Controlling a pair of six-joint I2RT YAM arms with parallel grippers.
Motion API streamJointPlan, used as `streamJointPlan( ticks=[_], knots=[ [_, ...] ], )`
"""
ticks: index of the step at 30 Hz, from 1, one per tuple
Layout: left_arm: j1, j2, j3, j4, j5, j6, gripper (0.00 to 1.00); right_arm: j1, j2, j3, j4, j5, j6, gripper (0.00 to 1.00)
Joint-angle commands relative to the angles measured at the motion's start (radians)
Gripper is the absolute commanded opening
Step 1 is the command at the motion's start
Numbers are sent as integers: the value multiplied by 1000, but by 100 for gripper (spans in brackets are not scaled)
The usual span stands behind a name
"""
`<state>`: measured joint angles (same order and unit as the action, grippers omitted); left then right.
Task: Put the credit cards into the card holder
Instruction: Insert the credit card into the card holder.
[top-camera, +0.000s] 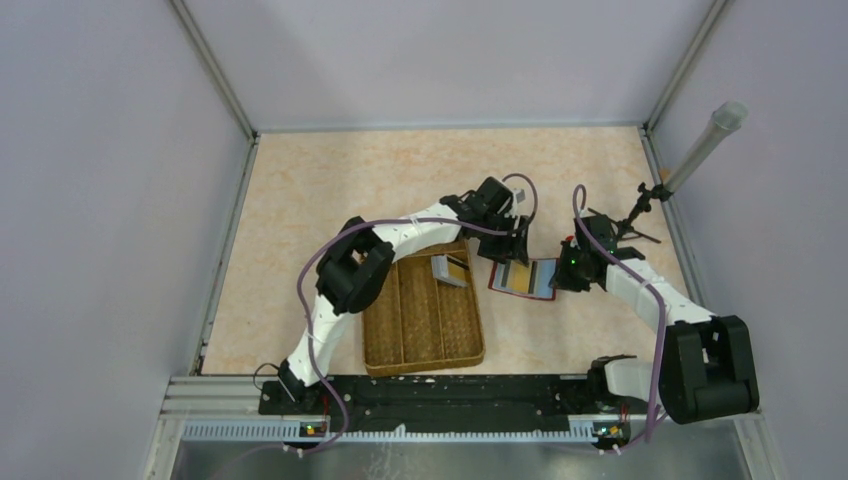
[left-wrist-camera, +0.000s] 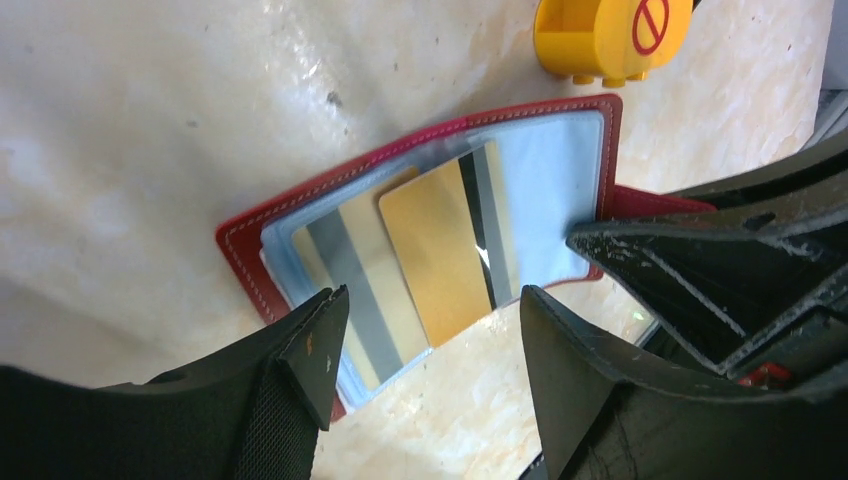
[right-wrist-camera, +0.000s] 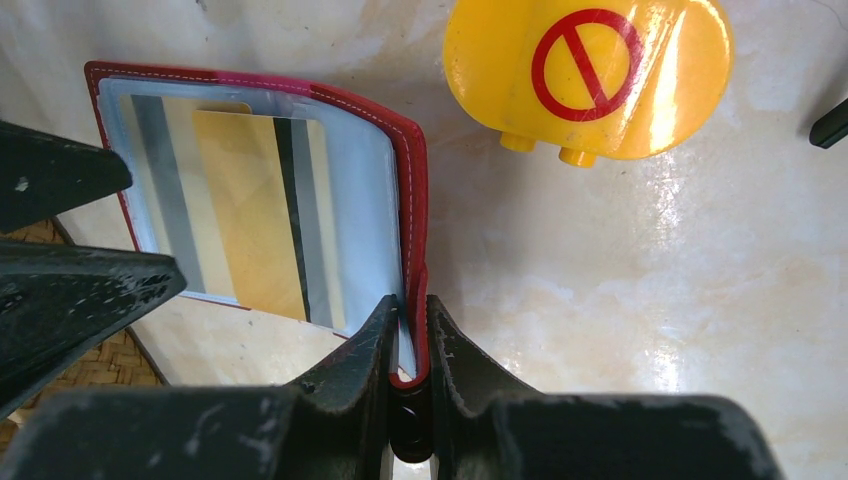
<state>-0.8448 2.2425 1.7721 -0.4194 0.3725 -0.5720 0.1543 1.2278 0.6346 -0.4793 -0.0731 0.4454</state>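
The bench (top-camera: 350, 180) is topped with a pale, marbled surface and enclosed by plain walls. A brown woven tray (top-camera: 422, 315), divided into long compartments, is set on it in front of the left arm. A few loose cards (top-camera: 450, 269), grey and gold, are seen at the tray's far right corner.

Just right of the tray, between the two arms, the holder (top-camera: 523, 279) is laid open and flat on the bench, its red cover down and its pale blue lining up. A yellow disc (right-wrist-camera: 588, 75) marked with a red barred circle is placed just beyond the holder, apart from it.

The right end effector (right-wrist-camera: 410, 330) is closed tightly on the holder's red edge at the side nearer the right arm, so that the edge is pinched between the two fingers. The left end effector (left-wrist-camera: 430, 305) is held over the holder with its jaws spread wide and nothing gripped between them.

Two cards are seen on the blue lining: a gold card (left-wrist-camera: 435, 255) lies partly over a striped card (left-wrist-camera: 350, 270) with a grey band. Whether either one is tucked into a slot cannot be told.
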Motion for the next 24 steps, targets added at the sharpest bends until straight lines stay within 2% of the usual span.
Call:
streamJointPlan(
  ticks=[1, 10, 18, 24],
  knots=[
    [6, -104, -57, 28, 23, -13, 68, -1, -19, 11, 16, 10, -15, 0],
    [-1, -115, -181, 193, 107, -105, 65, -2, -20, 4, 26, -1, -16, 0],
    [-23, -118, -190, 214, 62, -98, 63, -1, -20, -2, 41, -23, -10, 0],
    [-35, -77, -167, 160, 41, -82, 66, -2, -23, -3, 41, -25, -11, 0]
  ],
)
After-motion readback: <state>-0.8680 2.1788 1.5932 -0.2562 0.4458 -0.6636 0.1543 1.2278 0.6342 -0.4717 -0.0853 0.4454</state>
